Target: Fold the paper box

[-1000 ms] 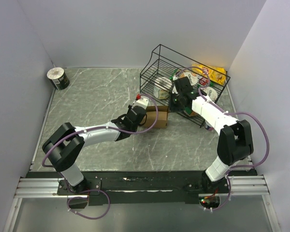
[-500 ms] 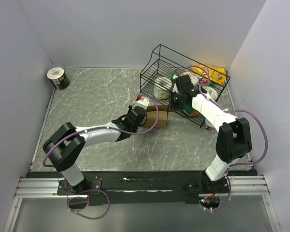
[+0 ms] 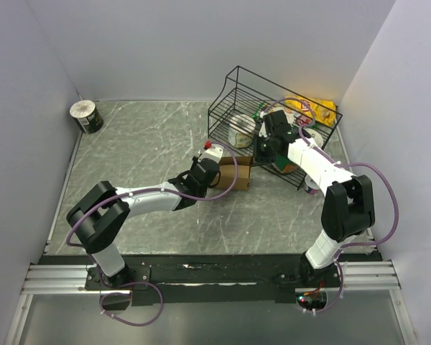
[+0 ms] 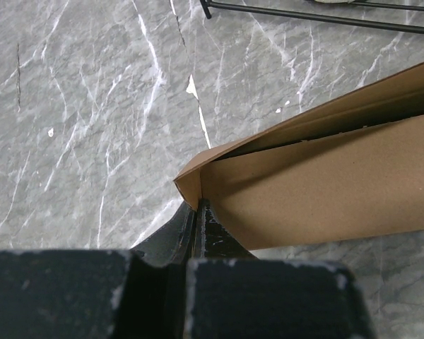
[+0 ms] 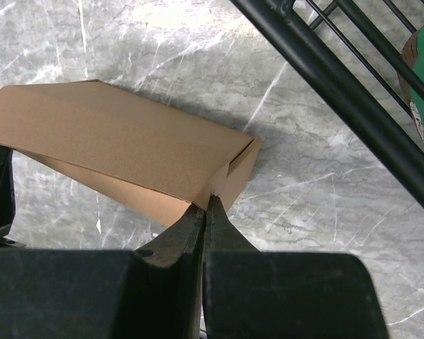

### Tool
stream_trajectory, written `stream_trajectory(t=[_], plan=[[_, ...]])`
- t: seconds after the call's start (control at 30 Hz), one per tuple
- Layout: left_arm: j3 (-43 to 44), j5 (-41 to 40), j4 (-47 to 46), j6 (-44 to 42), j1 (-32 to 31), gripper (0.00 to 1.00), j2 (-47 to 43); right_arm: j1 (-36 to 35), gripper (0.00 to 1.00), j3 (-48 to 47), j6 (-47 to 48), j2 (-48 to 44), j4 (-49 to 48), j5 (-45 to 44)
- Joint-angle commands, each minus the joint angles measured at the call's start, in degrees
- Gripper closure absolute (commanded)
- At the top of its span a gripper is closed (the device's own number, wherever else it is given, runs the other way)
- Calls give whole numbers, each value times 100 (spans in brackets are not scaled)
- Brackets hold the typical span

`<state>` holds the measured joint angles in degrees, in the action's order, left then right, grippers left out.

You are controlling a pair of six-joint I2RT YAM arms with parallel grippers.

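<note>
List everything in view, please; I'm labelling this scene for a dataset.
paper box: one, brown, mid-table, beside the basket's near-left corner.
wire basket: one, black, far right of the table.
packets: several, yellow, green and white, in the basket; count unclear.
cylinder: one, black and white, far left corner.
table: one, grey marble.
left gripper: one, black, shut, tips at the box's left end.
right gripper: one, black, shut, tips at the box's right end.

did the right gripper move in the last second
Barely: the right gripper has stayed almost still alongside the wire basket, its shut tips by the paper box corner.
</note>
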<state>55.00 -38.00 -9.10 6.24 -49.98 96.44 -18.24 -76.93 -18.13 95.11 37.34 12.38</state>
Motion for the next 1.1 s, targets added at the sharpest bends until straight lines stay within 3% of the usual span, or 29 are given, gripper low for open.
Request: stream_trajectory(t=[0.0,0.67,1.07], plan=[[-209,390,981,-79,-39,99,428,93,100,-446,-32,-28,-201,212],[-16,425,1068,-158,-188,99,507,57,100,-306,-366,69,-596,493],[80,565,1183,-35,-188,99,568,-232,100,362,-209,-256,-948,-305]])
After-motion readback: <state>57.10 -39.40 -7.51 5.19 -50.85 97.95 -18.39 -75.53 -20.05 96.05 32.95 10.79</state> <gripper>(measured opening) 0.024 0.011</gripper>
